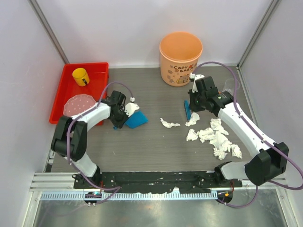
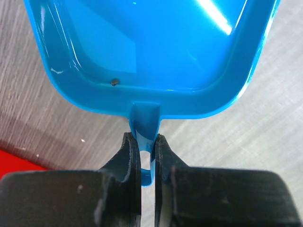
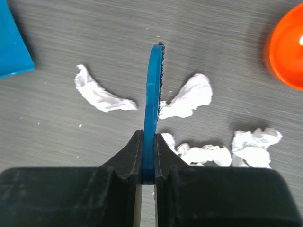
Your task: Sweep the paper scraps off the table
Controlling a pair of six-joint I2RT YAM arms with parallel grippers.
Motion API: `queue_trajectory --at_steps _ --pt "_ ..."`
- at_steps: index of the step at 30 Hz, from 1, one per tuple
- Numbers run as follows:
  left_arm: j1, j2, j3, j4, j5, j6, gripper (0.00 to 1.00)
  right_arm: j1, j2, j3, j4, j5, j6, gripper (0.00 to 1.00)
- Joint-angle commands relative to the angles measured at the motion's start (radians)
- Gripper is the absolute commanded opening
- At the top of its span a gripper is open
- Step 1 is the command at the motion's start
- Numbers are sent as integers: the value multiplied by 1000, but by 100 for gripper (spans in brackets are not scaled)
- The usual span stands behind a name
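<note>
Several white paper scraps (image 1: 215, 137) lie on the right half of the table (image 1: 156, 151); one scrap (image 1: 169, 123) lies apart near the middle. My right gripper (image 1: 191, 108) is shut on a blue brush (image 3: 154, 90), held edge-on above the table between two scraps (image 3: 102, 97) (image 3: 189, 97). My left gripper (image 1: 119, 119) is shut on the handle of a blue dustpan (image 2: 151, 47), which rests on the table left of the scraps (image 1: 137, 119).
An orange bucket (image 1: 180, 53) stands at the back; another orange thing is at the right wrist view's top right edge (image 3: 286, 52). A red tray (image 1: 71, 92) at the left holds a yellow cup (image 1: 80, 76) and a pink speckled plate (image 1: 78, 104). White walls enclose the table.
</note>
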Motion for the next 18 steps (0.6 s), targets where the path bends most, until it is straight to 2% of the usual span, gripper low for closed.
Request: queue_trajectory --at_steps 1,6,10,13,18 --pt "-69 -121 1 -179 55 90 0 48 -52 -36 38 -32 80 1" --pt "-174 -82 25 -230 57 97 0 71 -25 -109 91 -2 142 1" --pt "-200 12 67 -188 -48 67 0 88 18 -131 116 65 155 1" --pt "-235 55 85 -138 -132 72 0 100 61 -142 162 34 168 1" --pt "-261 103 150 -133 -131 66 0 179 132 -116 249 -43 198 1"
